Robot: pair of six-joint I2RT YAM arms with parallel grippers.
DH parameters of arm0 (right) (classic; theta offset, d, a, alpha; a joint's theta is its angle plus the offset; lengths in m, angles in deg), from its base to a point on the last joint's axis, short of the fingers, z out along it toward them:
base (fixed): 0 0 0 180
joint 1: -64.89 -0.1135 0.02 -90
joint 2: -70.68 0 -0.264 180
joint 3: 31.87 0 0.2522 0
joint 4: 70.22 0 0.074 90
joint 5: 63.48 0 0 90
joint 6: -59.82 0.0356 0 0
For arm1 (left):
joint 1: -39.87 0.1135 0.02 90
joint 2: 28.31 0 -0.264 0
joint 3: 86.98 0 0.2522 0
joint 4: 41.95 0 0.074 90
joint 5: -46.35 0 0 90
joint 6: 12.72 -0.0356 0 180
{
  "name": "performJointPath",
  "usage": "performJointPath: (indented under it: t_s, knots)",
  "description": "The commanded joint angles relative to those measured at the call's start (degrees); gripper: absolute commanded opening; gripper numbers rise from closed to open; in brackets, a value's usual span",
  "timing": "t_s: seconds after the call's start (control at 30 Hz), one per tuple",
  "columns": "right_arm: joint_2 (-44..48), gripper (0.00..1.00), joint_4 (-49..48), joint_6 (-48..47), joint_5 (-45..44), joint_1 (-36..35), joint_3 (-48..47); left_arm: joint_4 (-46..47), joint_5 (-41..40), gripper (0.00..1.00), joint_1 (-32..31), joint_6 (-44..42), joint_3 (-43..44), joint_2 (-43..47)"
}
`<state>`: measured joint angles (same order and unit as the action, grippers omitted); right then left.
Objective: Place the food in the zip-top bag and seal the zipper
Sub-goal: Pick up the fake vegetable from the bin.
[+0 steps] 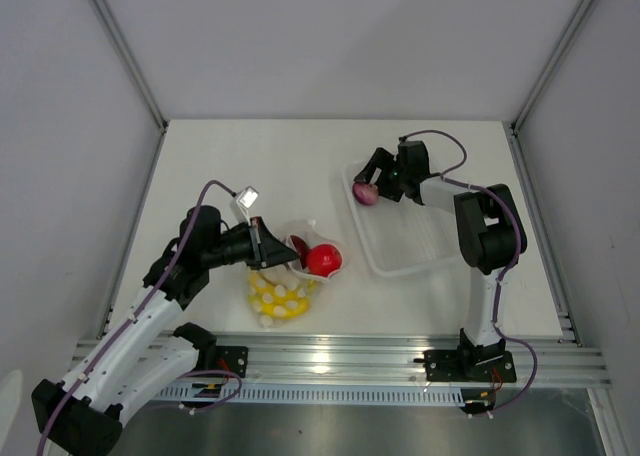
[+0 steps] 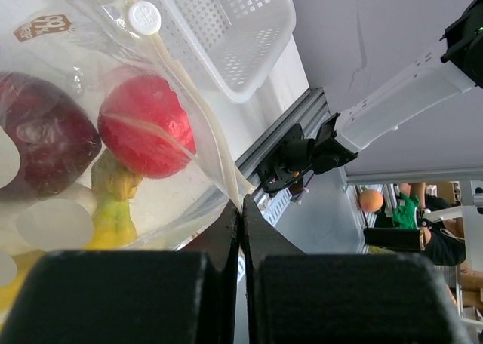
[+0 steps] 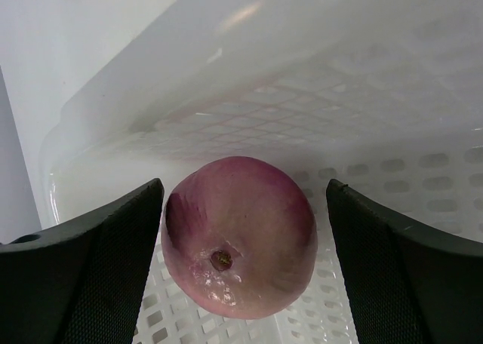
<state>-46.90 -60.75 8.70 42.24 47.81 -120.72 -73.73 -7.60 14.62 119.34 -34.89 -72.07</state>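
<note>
The zip-top bag (image 1: 290,276) lies near the table's front, holding the red fruit (image 1: 322,260), dark red apple (image 2: 41,144) and yellow banana bunch (image 1: 275,298). My left gripper (image 1: 280,252) is shut on the bag's edge strip (image 2: 204,125); its tips (image 2: 241,208) pinch the plastic. The pink-purple onion (image 1: 365,193) lies in the far left corner of the white tray (image 1: 415,261). My right gripper (image 1: 372,181) is open, its fingers either side of the onion (image 3: 238,238) without touching it. The bag's red fruit also shows in the left wrist view (image 2: 147,125).
The perforated tray (image 2: 234,27) stands right of the bag. The aluminium rail (image 1: 340,361) runs along the near edge. Grey walls close in the left, right and far sides.
</note>
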Motion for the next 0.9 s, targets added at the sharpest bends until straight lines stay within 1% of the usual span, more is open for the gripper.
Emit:
performJointPath:
  t_s: [0.0,0.17,0.37,0.47,0.53,0.57,0.6,0.67,0.7,0.73,0.77,0.87]
  knots:
    - [0.86,0.9,-1.59,-0.29,1.32,-0.58,1.17,3.25,0.24,0.01,0.03,0.83,-0.53,1.05]
    - [0.77,0.89,-1.42,-0.2,1.15,-1.29,1.79,3.26,0.42,0.01,0.03,1.09,-1.06,1.49]
    - [2.0,0.84,-2.47,0.33,1.24,-1.73,3.81,3.34,0.16,0.0,0.03,1.27,-1.41,2.2]
    - [2.44,0.81,-2.47,0.15,0.97,-2.25,4.42,3.52,0.33,0.01,0.03,1.62,-1.76,2.2]
    - [2.44,0.75,-2.12,-0.11,0.71,-2.52,4.43,3.87,0.42,0.01,0.03,1.97,-1.85,2.2]
    - [2.53,0.66,-2.03,-0.11,0.62,-2.43,4.43,3.87,0.42,0.01,0.03,2.06,-2.03,2.28]
    - [2.62,0.63,-1.86,-0.46,0.45,-2.43,4.43,3.96,0.51,0.01,0.03,2.14,-2.03,2.55]
    - [3.58,0.51,-1.16,-0.9,-0.6,-2.52,4.6,3.52,0.34,0.0,0.03,2.06,-2.11,2.72]
    - [4.02,0.4,-0.63,-1.16,-1.48,-2.52,4.6,3.08,0.33,0.01,0.03,2.14,-2.12,3.16]
    - [4.98,0.34,-0.37,-1.52,-1.84,-2.43,4.6,2.73,-0.01,0.01,0.03,2.06,-2.12,3.25]
    - [5.43,0.18,-0.02,-1.78,-2.19,-2.43,4.51,2.55,-0.1,0.01,0.03,2.06,-2.12,3.34]
    - [8.15,0.01,1.74,-2.83,-3.59,-2.34,3.99,1.59,-0.19,0.01,0.03,1.97,-2.11,3.69]
